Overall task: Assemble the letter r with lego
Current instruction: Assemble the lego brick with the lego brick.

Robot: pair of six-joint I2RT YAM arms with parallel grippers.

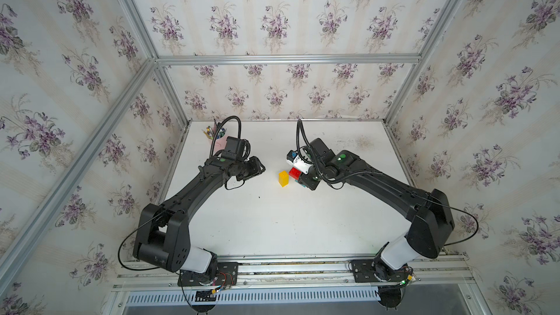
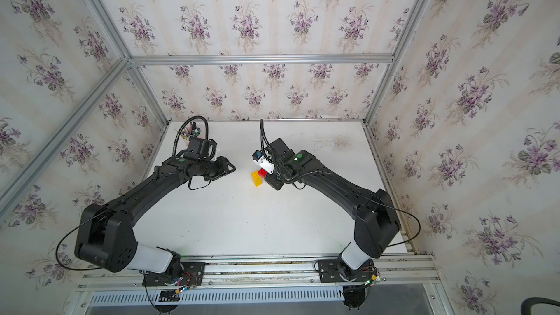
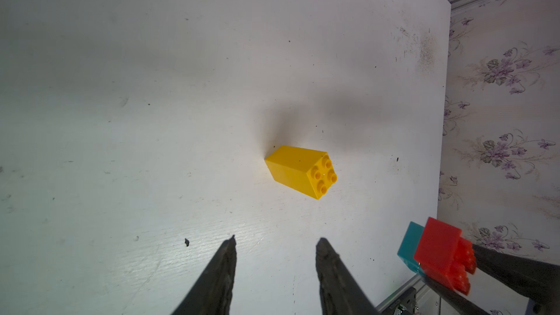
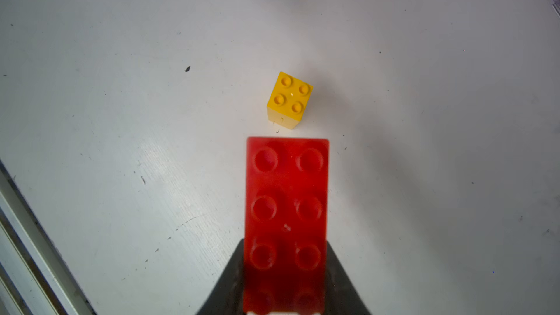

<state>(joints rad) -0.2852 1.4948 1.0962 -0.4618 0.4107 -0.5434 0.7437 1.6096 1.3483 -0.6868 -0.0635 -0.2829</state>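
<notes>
A yellow bar (image 1: 283, 178) (image 2: 257, 178) of stacked lego stands upright on the white table, studs up. It also shows in the wrist views as the yellow bar (image 3: 298, 171) (image 4: 289, 98). My right gripper (image 1: 304, 178) (image 4: 285, 245) is shut on the long red brick (image 1: 294, 173) (image 4: 286, 207), held above the table just right of the bar. A teal brick (image 3: 409, 250) sits against the red brick (image 3: 439, 256) on its underside. My left gripper (image 1: 258, 169) (image 3: 275, 240) hangs open and empty, to the left of the bar, pointing at it.
A pink pen cup (image 1: 217, 138) (image 2: 190, 130) stands at the back left corner, behind the left wrist. Papered walls and aluminium frame rails close in the table (image 1: 272, 222) on three sides. A metal rail (image 1: 291, 268) runs along the front edge.
</notes>
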